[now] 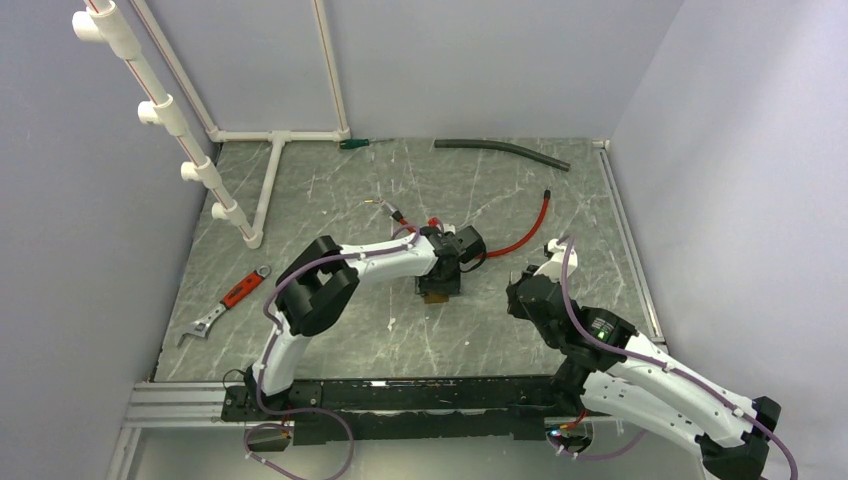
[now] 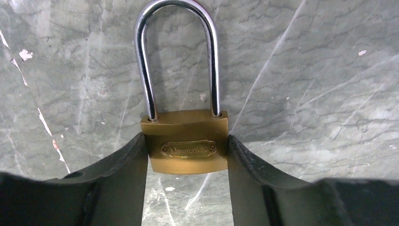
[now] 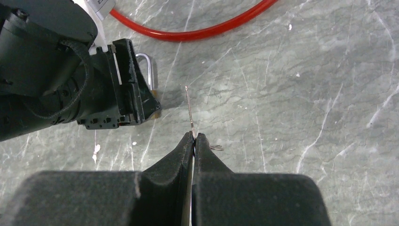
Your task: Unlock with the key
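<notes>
Status of work: unlocking not yet begun, both preparatory grasps in place. My left claw is pressed against the two sides of the brass padlock, one finger on each flank of the body, holding it low over the marbled table near mid-table. The shackle shows both legs seated in the body, so I judge the lock still fastened. My right claw is pinched together on the key, which I see edge-on as a thin blade projecting forward from the fingertips; a small loop of wire pokes out beside them. The key stands apart from the padlock, off to its side, its tip touching nothing. The keyway is not visible in any view, so I cannot confirm its facing. Outstanding: align blade with keyway, insert, turn, and release the shackle.
</notes>
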You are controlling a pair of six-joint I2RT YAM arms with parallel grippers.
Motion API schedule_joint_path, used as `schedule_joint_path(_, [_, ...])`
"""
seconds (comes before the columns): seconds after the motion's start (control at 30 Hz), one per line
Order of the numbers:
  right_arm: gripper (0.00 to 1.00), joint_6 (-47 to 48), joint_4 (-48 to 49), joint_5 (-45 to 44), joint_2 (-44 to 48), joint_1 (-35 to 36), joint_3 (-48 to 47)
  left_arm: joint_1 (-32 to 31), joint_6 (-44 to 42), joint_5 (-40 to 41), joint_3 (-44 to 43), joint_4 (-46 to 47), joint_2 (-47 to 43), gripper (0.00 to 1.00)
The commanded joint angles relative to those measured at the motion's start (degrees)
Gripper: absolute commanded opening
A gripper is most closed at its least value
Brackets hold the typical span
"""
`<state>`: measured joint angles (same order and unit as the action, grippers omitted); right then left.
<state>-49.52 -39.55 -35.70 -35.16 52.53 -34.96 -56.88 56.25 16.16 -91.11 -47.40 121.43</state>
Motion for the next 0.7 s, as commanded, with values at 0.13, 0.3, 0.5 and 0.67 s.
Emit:
schedule_joint_path(0.13, [0.00, 1.51, 3.20, 0.70, 0.05, -0.08, -0.54, -0.46, -0.92, -2.34, 10.27, 8.14, 1.51, 0.00])
schedule_joint_path(0.3, [0.00, 3.96, 7.93, 5.80, 2.56, -0.06, 0.27, -0.27, -2.70, -1.23, 13.23, 14.71, -8.04, 0.00])
schedule_joint_path(0.5, [0.00, 2.71, 13.58, 12.74, 2.89, -0.06, 3.04, 1.33, -2.32, -4.45, 18.76, 22.22, -17.05, 0.00])
schedule_joint_path(0.67, [0.00, -0.19, 20.96, 19.20, 0.21, -0.06, 7.76, 2.80, -0.52, -5.66, 22.62, 25.30, -21.70, 0.00])
